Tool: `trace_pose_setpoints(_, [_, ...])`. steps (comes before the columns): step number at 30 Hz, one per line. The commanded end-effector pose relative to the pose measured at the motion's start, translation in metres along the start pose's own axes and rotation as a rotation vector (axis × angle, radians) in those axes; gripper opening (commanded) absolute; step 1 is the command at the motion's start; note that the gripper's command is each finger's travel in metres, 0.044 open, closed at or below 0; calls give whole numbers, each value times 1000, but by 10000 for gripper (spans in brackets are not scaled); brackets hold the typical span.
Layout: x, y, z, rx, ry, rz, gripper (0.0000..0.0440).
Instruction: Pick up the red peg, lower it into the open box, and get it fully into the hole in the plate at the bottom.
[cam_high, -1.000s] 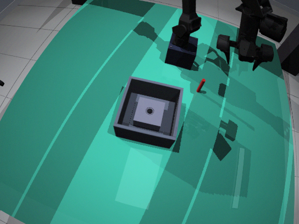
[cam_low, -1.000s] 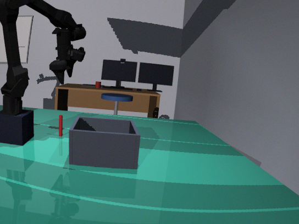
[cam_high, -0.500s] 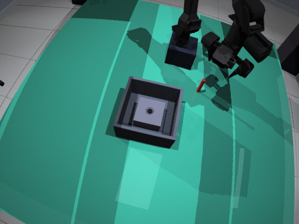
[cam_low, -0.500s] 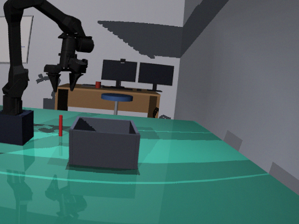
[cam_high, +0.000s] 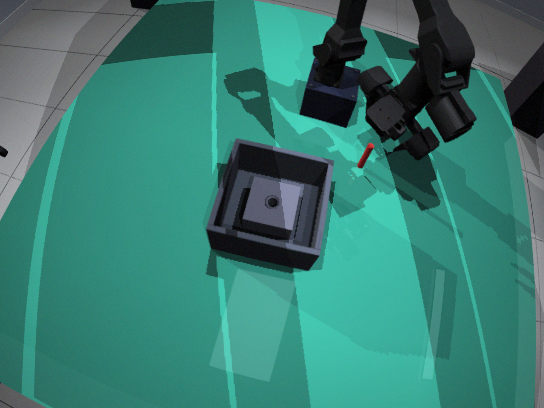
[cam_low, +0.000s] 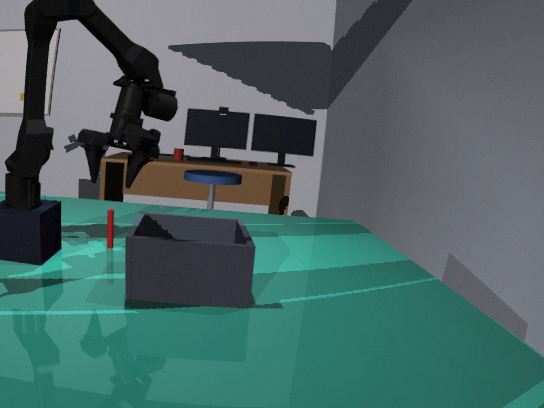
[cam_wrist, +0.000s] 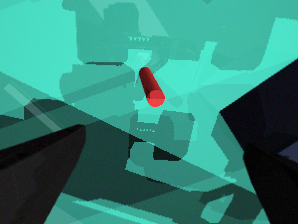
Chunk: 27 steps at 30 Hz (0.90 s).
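I'm seeing a shiny green tabletop (cam_high: 150, 320) (cam_low: 320, 350) w/ a grey wall (cam_low: 425, 150) behind, plus a wooden desk (cam_low: 160, 182) carrying two monitors (cam_low: 217, 129) (cam_low: 284, 135) & a red cup (cam_low: 178, 154), w/ a blue stool (cam_low: 212, 177) in front. The red peg (cam_high: 365, 155) (cam_low: 110, 229) (cam_wrist: 151, 87) is standing upright on the green top, outside the box, btwn it & the arm's side. My gripper (cam_high: 393, 151) (cam_low: 111, 185) (cam_wrist: 165, 141) is hanging above the peg's height, pointing down, fingers spread wide, nothing btwn them. In the wrist cam the peg is showing past the fingertips, untouched. The open grey box (cam_high: 214, 245) (cam_low: 190, 275) is sitting nearby; inside, a square plate (cam_high: 260, 215) is showing its round hole (cam_high: 272, 202) w/ no peg in it. The arm's dark base (cam_high: 327, 106) (cam_low: 50, 235) is standing near the peg.
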<state>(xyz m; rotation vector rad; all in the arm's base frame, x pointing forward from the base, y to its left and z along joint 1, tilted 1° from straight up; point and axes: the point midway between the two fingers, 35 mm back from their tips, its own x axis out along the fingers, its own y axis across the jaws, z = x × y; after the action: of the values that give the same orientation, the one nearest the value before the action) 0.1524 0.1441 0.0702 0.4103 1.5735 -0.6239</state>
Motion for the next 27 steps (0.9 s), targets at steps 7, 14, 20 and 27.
trace_pose_setpoints(7, [24,2,5,37,-1,-41,440])
trace_pose_setpoints(14, [46,7,7,50,-6,-46,440])
trace_pose_setpoints(20, [69,11,9,57,-17,-38,440])
trace_pose_setpoints(27, [91,12,12,52,-24,-39,393])
